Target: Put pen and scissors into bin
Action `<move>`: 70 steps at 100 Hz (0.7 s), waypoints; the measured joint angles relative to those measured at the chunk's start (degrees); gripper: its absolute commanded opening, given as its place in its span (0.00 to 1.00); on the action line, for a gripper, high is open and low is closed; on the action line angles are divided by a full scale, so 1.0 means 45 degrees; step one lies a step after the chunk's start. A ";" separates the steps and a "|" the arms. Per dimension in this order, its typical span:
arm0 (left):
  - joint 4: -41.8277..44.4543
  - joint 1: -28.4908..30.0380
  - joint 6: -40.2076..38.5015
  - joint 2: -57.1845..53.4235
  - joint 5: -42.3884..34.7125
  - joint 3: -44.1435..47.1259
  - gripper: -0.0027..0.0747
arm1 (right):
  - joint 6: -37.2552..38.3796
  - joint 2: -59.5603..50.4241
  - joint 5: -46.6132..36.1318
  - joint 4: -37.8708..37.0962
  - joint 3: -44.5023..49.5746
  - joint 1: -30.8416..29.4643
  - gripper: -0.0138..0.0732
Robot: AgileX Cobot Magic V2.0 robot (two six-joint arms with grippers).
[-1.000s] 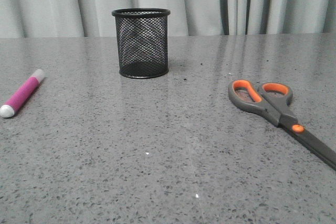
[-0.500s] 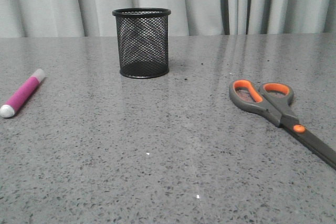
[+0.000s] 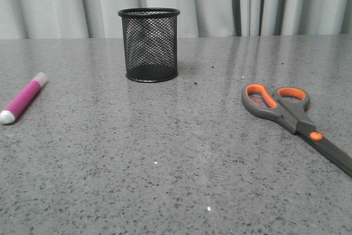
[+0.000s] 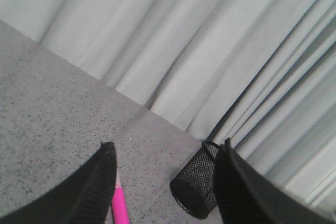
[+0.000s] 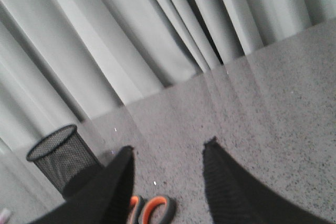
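The magenta pen (image 3: 23, 98) lies at the table's left. The scissors (image 3: 291, 116) lie flat at the right, orange-lined handles toward the back, blades toward the front right. The black mesh bin (image 3: 149, 44) stands upright at the back centre. Neither gripper shows in the front view. In the left wrist view my left gripper (image 4: 167, 151) is open and empty above the table, with the pen (image 4: 119, 207) beside one finger and the bin (image 4: 196, 188) beyond. In the right wrist view my right gripper (image 5: 169, 148) is open and empty above the scissors' handles (image 5: 154, 208); the bin (image 5: 61, 157) shows further off.
The grey speckled table (image 3: 176, 158) runs back to pale curtains (image 3: 220, 1). Nothing else stands on it.
The front view has shifted very slightly; pen, scissors and bin lie where they were. No gripper has entered the front view.
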 measured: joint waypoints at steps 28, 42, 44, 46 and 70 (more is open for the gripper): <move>0.2370 0.0000 0.1117 0.6078 0.4164 -0.4134 0.33 | -0.0491 0.4671 0.2873 -0.0484 -0.3145 0.0000 0.56; 0.3250 0.0000 0.0914 0.9268 0.5665 -0.6222 0.33 | -0.0615 0.6296 0.4090 -0.0564 -0.4353 0.0281 0.56; 0.3369 0.0000 0.0811 0.9720 0.5868 -0.6541 0.33 | -0.0609 0.6461 0.4197 -0.0562 -0.4484 0.0357 0.56; 0.3610 0.0000 0.0562 1.0167 0.6064 -0.6862 0.33 | -0.0609 0.6604 0.4278 -0.0562 -0.4599 0.0436 0.56; 0.6008 -0.0284 -0.2048 1.4626 0.8798 -1.0338 0.33 | -0.0657 0.7108 0.4449 -0.0562 -0.4967 0.1143 0.56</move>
